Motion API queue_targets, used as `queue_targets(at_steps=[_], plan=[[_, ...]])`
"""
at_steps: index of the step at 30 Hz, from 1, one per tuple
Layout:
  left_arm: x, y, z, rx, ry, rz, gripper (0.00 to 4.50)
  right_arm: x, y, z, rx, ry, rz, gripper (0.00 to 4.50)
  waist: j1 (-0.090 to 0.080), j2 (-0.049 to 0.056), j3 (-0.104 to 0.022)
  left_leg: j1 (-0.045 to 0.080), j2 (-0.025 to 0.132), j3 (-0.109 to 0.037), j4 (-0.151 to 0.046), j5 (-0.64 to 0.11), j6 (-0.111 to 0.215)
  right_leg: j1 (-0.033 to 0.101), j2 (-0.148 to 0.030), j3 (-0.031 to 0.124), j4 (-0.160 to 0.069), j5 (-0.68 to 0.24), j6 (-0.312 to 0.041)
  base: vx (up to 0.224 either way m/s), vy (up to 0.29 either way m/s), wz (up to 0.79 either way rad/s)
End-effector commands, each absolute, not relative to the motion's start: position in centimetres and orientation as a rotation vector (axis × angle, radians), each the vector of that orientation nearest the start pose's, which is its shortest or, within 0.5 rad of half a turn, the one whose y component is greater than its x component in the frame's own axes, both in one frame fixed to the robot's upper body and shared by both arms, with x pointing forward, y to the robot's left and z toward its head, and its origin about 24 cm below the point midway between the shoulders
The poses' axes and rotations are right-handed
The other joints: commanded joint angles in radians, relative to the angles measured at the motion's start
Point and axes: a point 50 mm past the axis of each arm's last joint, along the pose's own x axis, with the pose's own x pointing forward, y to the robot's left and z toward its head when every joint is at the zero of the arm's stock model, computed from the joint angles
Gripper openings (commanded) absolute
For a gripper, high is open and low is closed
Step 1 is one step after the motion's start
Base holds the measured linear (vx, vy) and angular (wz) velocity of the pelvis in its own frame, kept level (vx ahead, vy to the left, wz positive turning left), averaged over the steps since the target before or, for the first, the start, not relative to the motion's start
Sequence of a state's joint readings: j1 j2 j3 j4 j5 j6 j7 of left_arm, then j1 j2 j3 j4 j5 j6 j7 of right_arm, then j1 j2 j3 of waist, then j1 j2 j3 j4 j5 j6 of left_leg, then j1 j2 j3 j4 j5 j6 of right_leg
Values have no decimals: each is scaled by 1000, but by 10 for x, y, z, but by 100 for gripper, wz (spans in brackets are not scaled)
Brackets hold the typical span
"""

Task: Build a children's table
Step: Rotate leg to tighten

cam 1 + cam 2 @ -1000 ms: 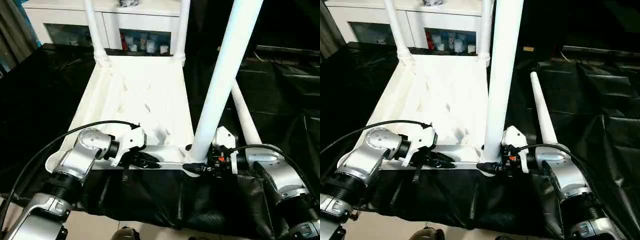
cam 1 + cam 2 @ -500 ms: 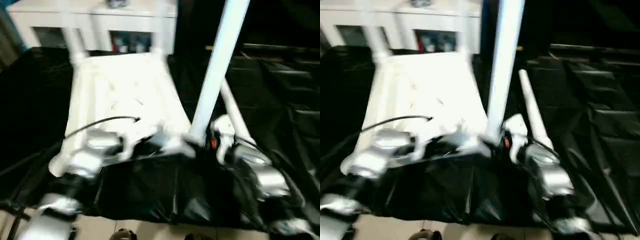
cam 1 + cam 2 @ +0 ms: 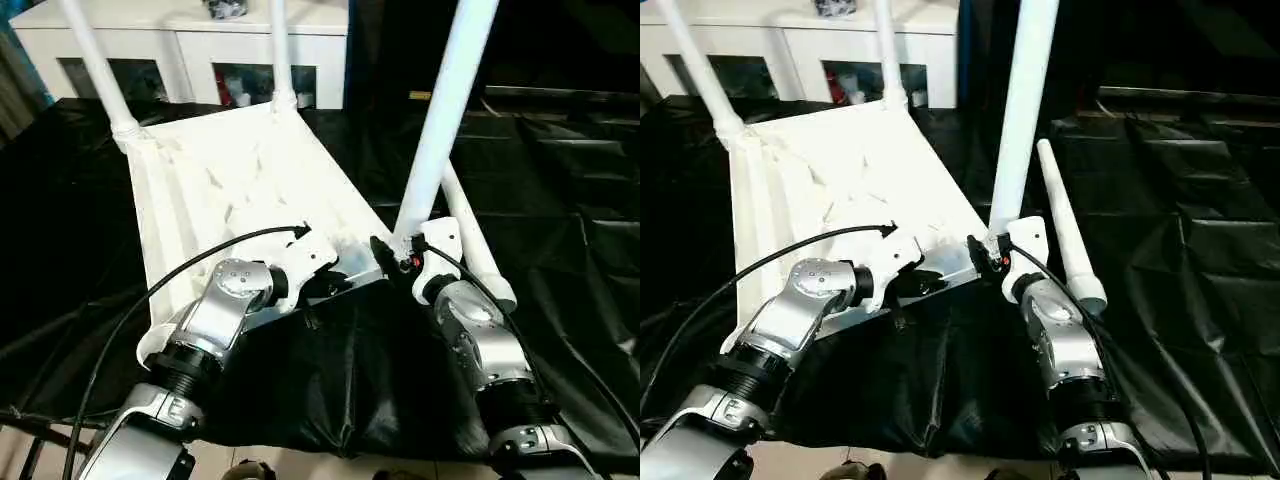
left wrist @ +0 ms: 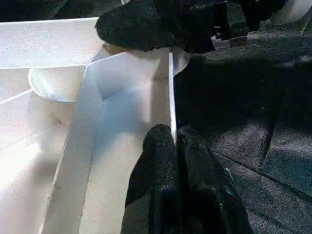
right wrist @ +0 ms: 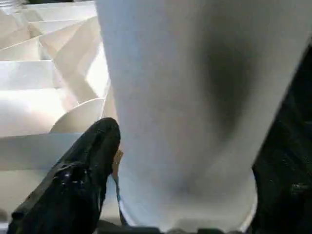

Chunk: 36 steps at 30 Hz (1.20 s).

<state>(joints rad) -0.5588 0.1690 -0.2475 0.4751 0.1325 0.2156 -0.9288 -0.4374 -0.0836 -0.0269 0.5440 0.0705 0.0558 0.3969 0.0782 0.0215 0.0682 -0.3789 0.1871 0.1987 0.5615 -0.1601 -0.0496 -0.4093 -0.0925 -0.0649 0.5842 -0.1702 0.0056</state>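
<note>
Since a moment ago, the white plastic square tabletop (image 3: 250,190) has turned on the black sheet (image 3: 60,220), so its near edge now slants and its far corner points at the white cabinet (image 3: 190,40). The left gripper (image 4: 174,141) pinches the thin raised rim of that near edge with its fingers closed on it, and the right gripper (image 3: 392,258) squeezes the bottom of the tall white tube leg (image 3: 440,110) standing in the near corner socket. Two more white legs (image 3: 95,65) stand at the far corners, one loose white leg (image 3: 1065,225) lies just beside the right arm, and wide bare sheet spreads out on both sides.
</note>
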Motion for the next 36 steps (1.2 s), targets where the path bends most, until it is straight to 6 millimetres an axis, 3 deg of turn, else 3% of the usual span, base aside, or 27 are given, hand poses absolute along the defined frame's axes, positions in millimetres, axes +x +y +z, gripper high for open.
queue_targets(at_steps=[1, 4, 5, 8, 11, 15, 18, 21, 31, 34, 36], plan=[[305, 53, 60, 339, 249, -1315, 0, 317, -95, 31, 11, 194, 677, 407, 1, -8, -53, 14, 43, -25, -73, -319, 31, 36, -57, 44, -81, -329, -175, 0, 0, 0], [304, 65, 62, 362, 246, -1360, 0, 309, -99, 35, -30, 178, 824, 407, 5, -9, -57, 10, 42, -23, -68, -273, 52, 43, -57, 43, -71, -248, -194, 0, 0, 0], [302, 75, 63, 375, 248, -1401, 0, 301, -102, 37, -67, 177, 947, 407, 9, -9, -62, 9, 43, -20, -59, -215, 80, 47, -53, 42, -60, -151, -215, 0, 0, 0], [301, 84, 63, 385, 259, -1434, 0, 291, -106, 38, -83, 193, 1072, 407, 15, -7, -62, 8, 45, -14, -53, -163, 119, 46, -49, 39, -48, -53, -252, 0, 0, 0], [300, 95, 63, 404, 283, -1470, 0, 282, -112, 39, -116, 228, 1200, 407, 16, -4, -58, 9, 47, -14, -55, -185, 115, 45, -51, 38, -51, -94, -263, 0, 0, 0], [298, 111, 64, 431, 317, -1531, 0, 270, -120, 40, -152, 306, 1383, 407, 21, -3, -49, 17, 52, -15, -64, -279, 79, 38, -53, 41, -66, -239, -237, 0, 0, 0], [297, 114, 64, 427, 324, -1544, 0, 267, -121, 40, -152, 322, 1419, 407, 23, -3, -47, 20, 54, -16, -68, -297, 58, 35, -55, 44, -67, -260, -235, 0, 0, 0], [297, 117, 66, 411, 329, -1573, 0, 265, -122, 41, -145, 348, 1471, 373, 25, -5, -46, 16, 53, -17, -69, -290, 54, 37, -56, 45, -66, -261, -235, 0, 0, 0], [297, 120, 66, 379, 330, -1585, 0, 260, -118, 40, -87, 361, 1483, 298, 32, -3, -50, 16, 53, -17, -65, -247, 63, 39, -57, 44, -59, -207, -246, 0, 0, 0], [298, 119, 65, 365, 329, -1558, 0, 263, -118, 39, -69, 341, 1435, 279, 32, -3, -49, 15, 52, -16, -66, -261, 56, 40, -58, 44, -62, -223, -244, 0, 0, 0], [300, 118, 64, 355, 325, -1525, 0, 268, -118, 40, -38, 313, 1358, 277, 31, -3, -45, 16, 52, -17, -70, -294, 43, 37, -60, 45, -68, -281, -232, 0, 0, 0]])
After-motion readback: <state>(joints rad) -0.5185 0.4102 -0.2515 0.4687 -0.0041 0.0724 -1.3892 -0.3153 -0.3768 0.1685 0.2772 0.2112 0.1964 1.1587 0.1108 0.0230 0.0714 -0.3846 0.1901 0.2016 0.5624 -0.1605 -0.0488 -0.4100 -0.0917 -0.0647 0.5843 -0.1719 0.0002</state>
